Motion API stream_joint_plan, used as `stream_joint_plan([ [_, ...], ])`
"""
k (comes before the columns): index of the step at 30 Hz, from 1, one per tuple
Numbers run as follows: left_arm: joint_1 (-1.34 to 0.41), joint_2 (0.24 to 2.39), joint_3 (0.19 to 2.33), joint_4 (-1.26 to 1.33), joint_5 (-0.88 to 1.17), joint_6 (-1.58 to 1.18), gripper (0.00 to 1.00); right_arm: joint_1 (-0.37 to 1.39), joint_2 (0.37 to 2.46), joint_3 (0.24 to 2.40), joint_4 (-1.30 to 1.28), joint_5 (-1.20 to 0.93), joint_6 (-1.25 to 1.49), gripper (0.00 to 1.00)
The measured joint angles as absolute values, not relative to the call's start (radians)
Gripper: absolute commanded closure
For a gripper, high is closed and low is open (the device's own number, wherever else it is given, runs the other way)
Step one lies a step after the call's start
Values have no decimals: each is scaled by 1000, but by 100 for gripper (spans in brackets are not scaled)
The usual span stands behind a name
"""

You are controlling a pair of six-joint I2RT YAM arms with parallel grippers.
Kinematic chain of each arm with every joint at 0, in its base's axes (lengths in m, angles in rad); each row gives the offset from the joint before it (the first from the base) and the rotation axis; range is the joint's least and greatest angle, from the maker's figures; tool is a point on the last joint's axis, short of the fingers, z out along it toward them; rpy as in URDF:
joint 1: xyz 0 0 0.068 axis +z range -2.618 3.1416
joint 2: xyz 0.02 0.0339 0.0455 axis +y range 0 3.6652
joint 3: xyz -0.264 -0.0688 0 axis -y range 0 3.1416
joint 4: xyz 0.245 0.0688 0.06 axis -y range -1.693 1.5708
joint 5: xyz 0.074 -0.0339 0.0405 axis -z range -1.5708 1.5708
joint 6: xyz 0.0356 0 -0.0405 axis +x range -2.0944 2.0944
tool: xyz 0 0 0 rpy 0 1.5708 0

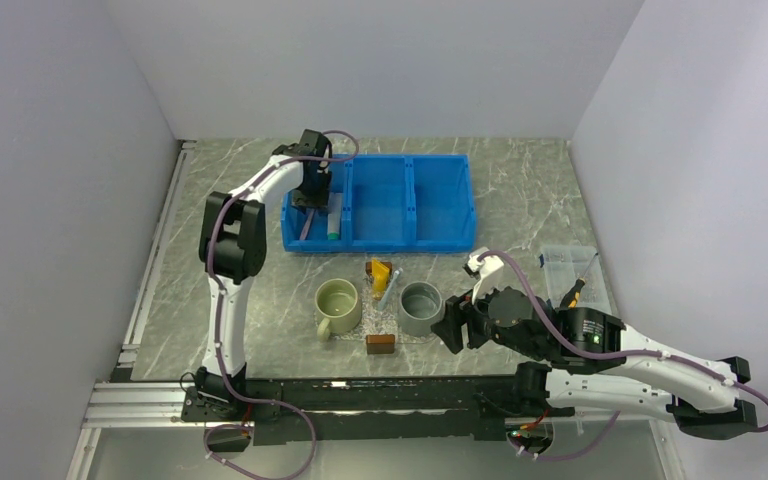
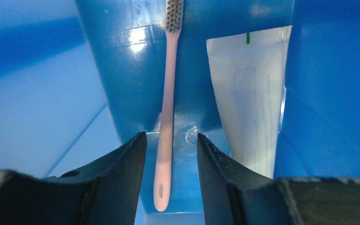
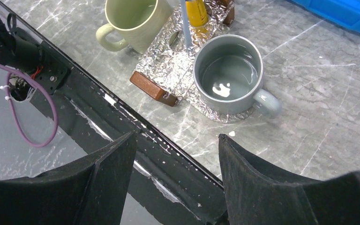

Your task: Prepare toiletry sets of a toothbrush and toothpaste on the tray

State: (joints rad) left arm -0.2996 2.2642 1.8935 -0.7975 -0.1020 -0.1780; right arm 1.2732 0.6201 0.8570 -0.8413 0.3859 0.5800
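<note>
Two sets are wanted; judge one as laid out and one as pending.

**Top view.** The left gripper (image 1: pixel 312 190) is lowered into the left compartment of the bin (image 1: pixel 440 243). The pink brush (image 1: pixel 307 222) and white tube (image 1: pixel 333 215) lie there side by side. The tray (image 1: pixel 385 318) sits just in front of the bin. It carries the yellow tube (image 1: pixel 381 272) and blue brush (image 1: pixel 388 290), flanked by a green mug (image 1: pixel 338 305) and a grey mug (image 1: pixel 421 307). The right gripper (image 1: pixel 452 328) hangs well in front of the bin, near the grey mug, probably to leave the left arm's path free.

**Left wrist view.** The jaws are partly open and straddle the pink brush handle without touching it, so nothing is held. This alignment suggests a pinch across the handle's narrow width. The white tube lies just right of the brush, beside the compartment wall. You can read no brand. The tube shows only a green mark and faint outlines, and the stamp near the handle end is illegible.

**Right wrist view.** The jaws stand wide open and empty, facing the tray. You will find no writing on the mugs or the brown block (image 3: pixel 152 88).
</note>
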Motion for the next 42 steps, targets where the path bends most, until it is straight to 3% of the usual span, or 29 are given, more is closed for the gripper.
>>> stream_joint_plan([
  [7,-297,2287,1898,-798,-100,-178,57,1273,622,857,-841,389,580,33],
  [13,-296,2266,1917,-791,-99,-177,68,1273,620,857,-842,393,580,33],
  [26,-294,2302,1915,-788,-98,-175,65,1271,601,857,-847,392,580,33],
  [33,-291,2302,1915,-790,-93,-172,86,1271,601,857,-849,392,580,33],
  [36,-289,2302,1915,-790,-86,-170,100,1271,601,857,-850,392,580,33],
  [42,-289,2299,1911,-787,-76,-170,100,1271,605,857,-853,392,580,33],
])
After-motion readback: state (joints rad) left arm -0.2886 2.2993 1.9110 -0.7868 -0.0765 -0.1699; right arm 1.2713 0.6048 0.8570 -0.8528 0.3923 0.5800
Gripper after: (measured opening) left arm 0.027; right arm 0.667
